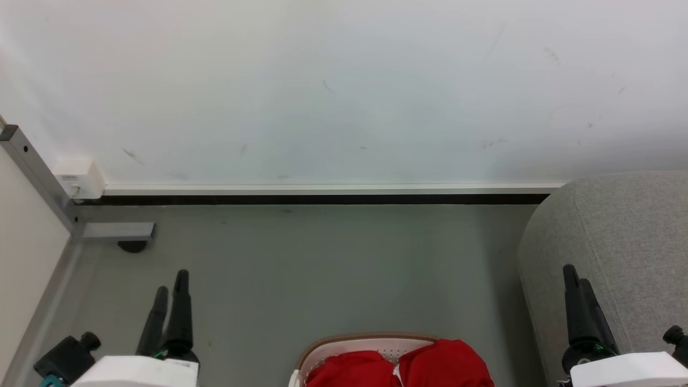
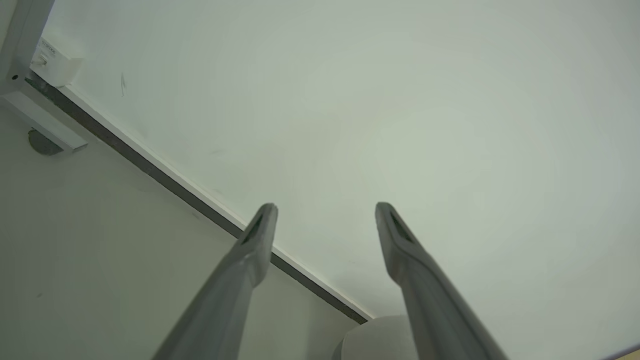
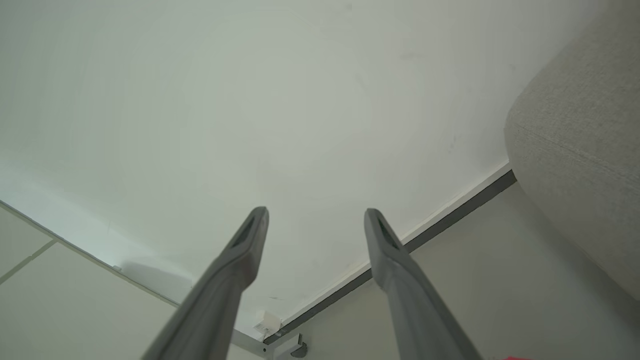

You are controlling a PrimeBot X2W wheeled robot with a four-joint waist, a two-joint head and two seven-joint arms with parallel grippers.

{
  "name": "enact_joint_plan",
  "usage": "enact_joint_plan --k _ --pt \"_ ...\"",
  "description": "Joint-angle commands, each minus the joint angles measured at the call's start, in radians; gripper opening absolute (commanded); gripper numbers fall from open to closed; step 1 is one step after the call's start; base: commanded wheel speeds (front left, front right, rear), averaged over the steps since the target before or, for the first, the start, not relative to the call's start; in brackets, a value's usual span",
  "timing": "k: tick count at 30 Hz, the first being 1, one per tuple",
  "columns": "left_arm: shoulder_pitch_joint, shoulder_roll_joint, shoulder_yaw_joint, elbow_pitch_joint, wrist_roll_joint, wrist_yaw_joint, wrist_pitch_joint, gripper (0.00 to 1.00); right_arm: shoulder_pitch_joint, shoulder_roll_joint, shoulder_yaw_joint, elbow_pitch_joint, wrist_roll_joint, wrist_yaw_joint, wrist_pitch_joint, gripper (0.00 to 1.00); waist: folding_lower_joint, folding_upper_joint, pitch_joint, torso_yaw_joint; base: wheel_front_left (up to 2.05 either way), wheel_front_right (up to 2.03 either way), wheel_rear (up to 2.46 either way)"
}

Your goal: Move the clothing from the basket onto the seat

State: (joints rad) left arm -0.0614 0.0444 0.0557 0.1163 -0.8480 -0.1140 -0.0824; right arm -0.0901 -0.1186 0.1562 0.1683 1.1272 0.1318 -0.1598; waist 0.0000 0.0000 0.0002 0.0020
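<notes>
Red clothing (image 1: 398, 368) lay heaped in the basket (image 1: 365, 339) at six o'clock, with the seat (image 1: 618, 242) at three. The left gripper (image 1: 172, 283) and right gripper (image 1: 576, 277) stood wide, empty. The soft, light cloth looked easiest to pinch at a raised fold.

Long dark fingers (image 1: 180, 317), left tool (image 1: 171, 283), right tool (image 1: 575, 275), white wrist housings (image 1: 134, 372)

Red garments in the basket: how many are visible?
2: one red mound at the left of the basket, one at its right, both cropped; more may be hidden.
</notes>
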Motion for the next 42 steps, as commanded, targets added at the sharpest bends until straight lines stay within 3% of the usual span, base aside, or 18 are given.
enact_joint_plan --k 1,18,42 --pt "-0.008 0.011 -0.002 -0.016 0.037 -0.004 -0.01 1.0 -0.023 0.0 0.0 -0.007 -0.029 -0.001 -0.009 1.0 0.0 0.0 0.0 0.0 0.0 0.0 0.0" --pt "-0.002 0.032 -0.045 0.011 0.308 -0.004 -0.059 1.0 -0.027 0.019 -0.016 0.037 -0.381 -0.001 -0.037 1.0 0.0 0.0 -0.001 -0.003 0.0 0.0 0.0" --pt "0.015 0.041 -0.077 0.021 0.538 -0.007 -0.117 1.0 -0.031 0.042 -0.015 0.073 -0.616 -0.001 -0.069 1.0 0.0 0.0 -0.01 -0.005 0.0 0.0 0.0"
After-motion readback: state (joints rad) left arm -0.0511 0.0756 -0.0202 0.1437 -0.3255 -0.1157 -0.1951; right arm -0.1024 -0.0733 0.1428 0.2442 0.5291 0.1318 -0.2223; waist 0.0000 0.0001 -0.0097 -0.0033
